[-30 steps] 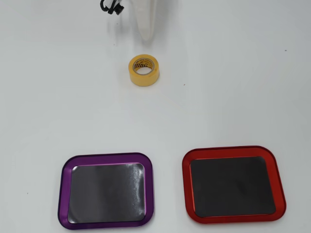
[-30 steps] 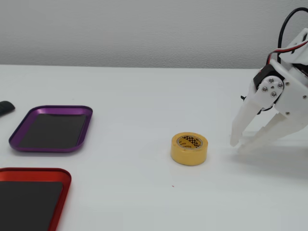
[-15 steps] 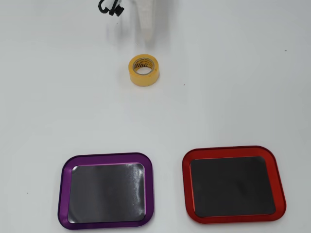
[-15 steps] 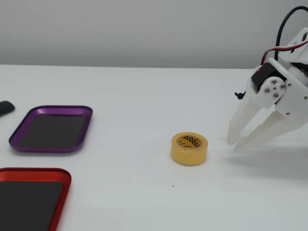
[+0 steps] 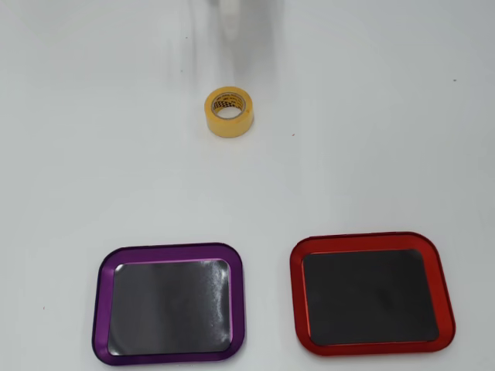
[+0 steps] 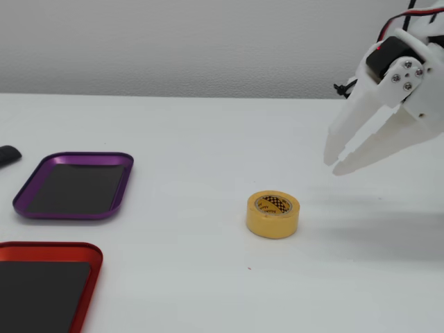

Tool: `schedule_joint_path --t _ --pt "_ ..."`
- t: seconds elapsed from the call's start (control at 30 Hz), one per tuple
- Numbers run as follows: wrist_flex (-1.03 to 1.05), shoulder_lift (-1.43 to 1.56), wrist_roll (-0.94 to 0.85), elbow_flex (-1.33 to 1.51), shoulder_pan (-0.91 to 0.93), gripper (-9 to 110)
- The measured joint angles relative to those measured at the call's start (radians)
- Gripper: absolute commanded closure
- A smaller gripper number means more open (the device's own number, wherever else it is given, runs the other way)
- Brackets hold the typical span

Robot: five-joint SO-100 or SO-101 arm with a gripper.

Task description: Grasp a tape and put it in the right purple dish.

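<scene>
Clearly, nothing of the task had been done at this moment. In the fixed view the gripper [image 6: 334, 159] hung in the air with its two white fingers [image 6: 350, 125] parted by a narrow gap and holding nothing. The tape [image 6: 272, 214] sat on its flat side on the table [image 6: 208, 139], below the fingertips and off to their left in that view, apart from them. In the overhead view the purple dish [image 5: 168, 301] and the red tray [image 5: 372, 292] both lay bare, well beyond the tape [image 5: 230, 113] from the fingers. Reaching, grasping, carrying and releasing all remained.
</scene>
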Motion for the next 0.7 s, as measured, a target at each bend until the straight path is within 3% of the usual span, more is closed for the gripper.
schedule_joint_path --t 0.37,0.57,0.7 --pt "-0.003 -0.784 -0.006 -0.368 -0.005 93" --pt "-0.011 -0.851 -0.006 -0.492 -0.006 92" --pt "-0.012 -0.853 -0.006 -0.502 -0.005 85"
